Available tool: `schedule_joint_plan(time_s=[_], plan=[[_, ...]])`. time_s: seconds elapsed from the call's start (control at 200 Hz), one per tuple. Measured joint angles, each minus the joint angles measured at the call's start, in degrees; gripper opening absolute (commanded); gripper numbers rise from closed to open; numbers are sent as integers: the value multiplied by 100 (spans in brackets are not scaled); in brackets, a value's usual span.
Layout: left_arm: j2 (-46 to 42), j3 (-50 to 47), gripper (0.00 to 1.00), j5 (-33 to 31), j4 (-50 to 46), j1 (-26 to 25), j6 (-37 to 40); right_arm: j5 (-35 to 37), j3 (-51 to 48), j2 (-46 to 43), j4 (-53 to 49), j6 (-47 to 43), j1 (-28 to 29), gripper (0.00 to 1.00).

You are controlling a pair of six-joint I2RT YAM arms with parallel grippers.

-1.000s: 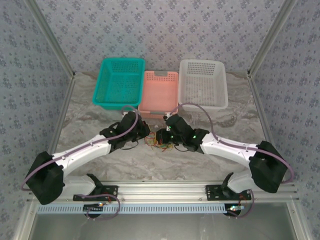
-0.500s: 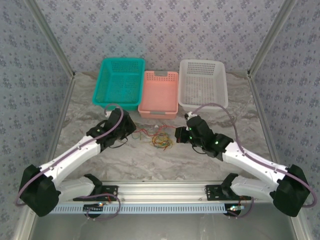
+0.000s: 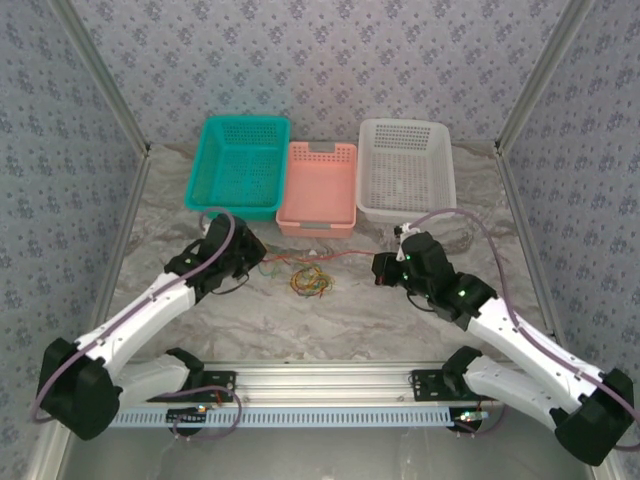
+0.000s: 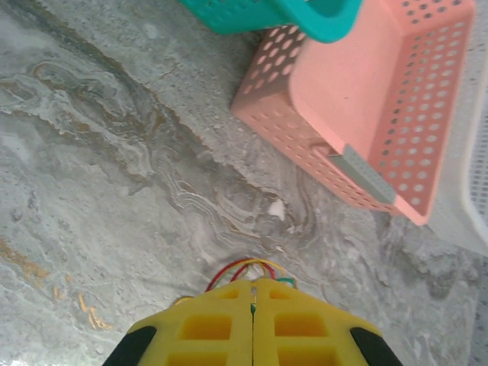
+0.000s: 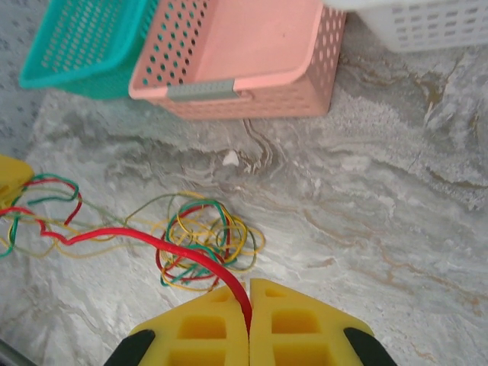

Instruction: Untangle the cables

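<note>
The left jaws pinch thin coloured cables; the right jaws pinch a red wire. Pulling apart may tighten the knot between.

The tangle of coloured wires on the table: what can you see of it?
The wires are thin, flexible strands, red, yellow and green, lying on the marbled table before the pink basket. A knotted coil sits in the middle; looser loops trail to the shut left claw. One red strand rises into the shut right claw.
</note>
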Motion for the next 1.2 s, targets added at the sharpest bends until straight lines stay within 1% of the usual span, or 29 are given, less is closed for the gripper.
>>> schedule_joint_plan(time_s=[0.045, 0.11, 0.19, 0.255, 0.32, 0.435, 0.495, 0.545, 0.595, 0.655, 0.77, 0.849, 0.999, 1.109, 1.199], plan=[[181, 0, 15, 24, -4, 26, 46, -13, 7, 55, -11, -37, 46, 0], [433, 0, 22, 39, -11, 42, 125, -26, 76, 122, -66, -140, 59, 0], [693, 0, 28, 35, -48, 61, 168, -48, 227, 205, -98, -236, 57, 0], [815, 0, 36, 33, -68, 63, 219, -109, 332, 245, -107, -284, 46, 0], [839, -24, 38, 7, -76, 46, 240, -155, 393, 243, -127, -321, 4, 0], [752, -109, 40, -118, -92, -57, 238, -304, 411, 243, -146, -365, -155, 0], [671, -118, 42, -238, -155, -247, 236, -402, 411, 243, -179, -393, -254, 0], [584, -116, 45, -372, -192, -509, 238, -461, 411, 245, -205, -409, -321, 0], [490, -92, 46, -557, -282, -922, 234, -538, 411, 256, -221, -415, -409, 0], [466, 7, 49, -719, -411, -1462, 232, -605, 411, 282, -243, -426, -496, 0], [608, 278, 50, -994, -577, -2315, 245, -719, 411, 352, -317, -428, -647, 0], [894, 455, 50, -1130, -599, -2632, 289, -787, 411, 409, -363, -428, -750, 0], [1626, 472, 46, -1261, -496, -2747, 367, -883, 400, 476, -452, -424, -951, 0], [2179, 442, 42, -1558, -494, -2774, 393, -966, 400, 455, -522, -424, -1119, 0], [2402, 260, 33, -1860, -363, -2778, 376, -1069, 431, 374, -688, -426, -1300, 0]])
